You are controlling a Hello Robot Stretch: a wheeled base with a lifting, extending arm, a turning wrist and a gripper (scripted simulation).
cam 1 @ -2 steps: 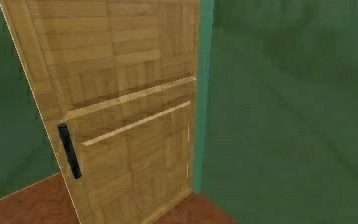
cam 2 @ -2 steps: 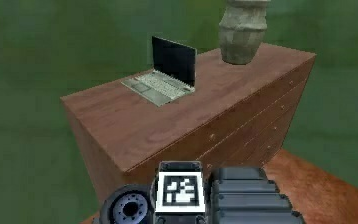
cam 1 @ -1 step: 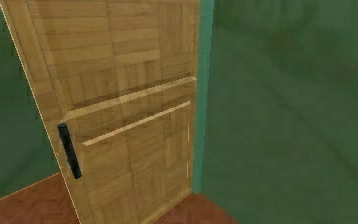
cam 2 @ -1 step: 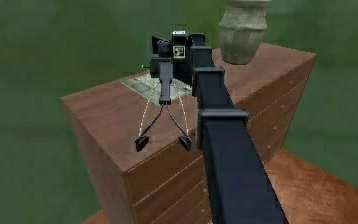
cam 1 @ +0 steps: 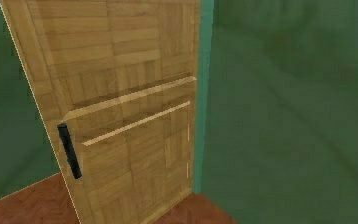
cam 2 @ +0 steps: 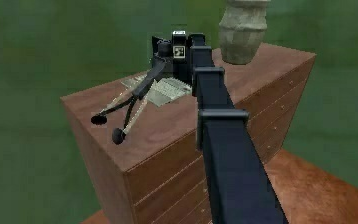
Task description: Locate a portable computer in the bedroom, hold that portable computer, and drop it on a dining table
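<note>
arm (cam 2: 222, 130) is out over a wooden dresser (cam 2: 167, 170); gripper (cam 2: 111, 126) sits at a flat pale thing (cam 2: 170, 92) on top, maybe the portable computer, can't tell if it's holding anything; pale vase (cam 2: 243, 38) at 1 o'clock could get knocked by a swing; door (cam 1: 117, 90) dead ahead, base could clip it

Close ahead of us a wooden door (cam 1: 117, 100) blocks the way, a green wall (cam 1: 287, 100) just beside it, a strip of bare floor (cam 1: 27, 205) at its foot. Sideways, a wooden dresser (cam 2: 162, 180) stands under our arm (cam 2: 232, 150) and gripper (cam 2: 109, 127); a pale vase (cam 2: 243, 35) occupies its far corner, with free floor beside the dresser.
</note>
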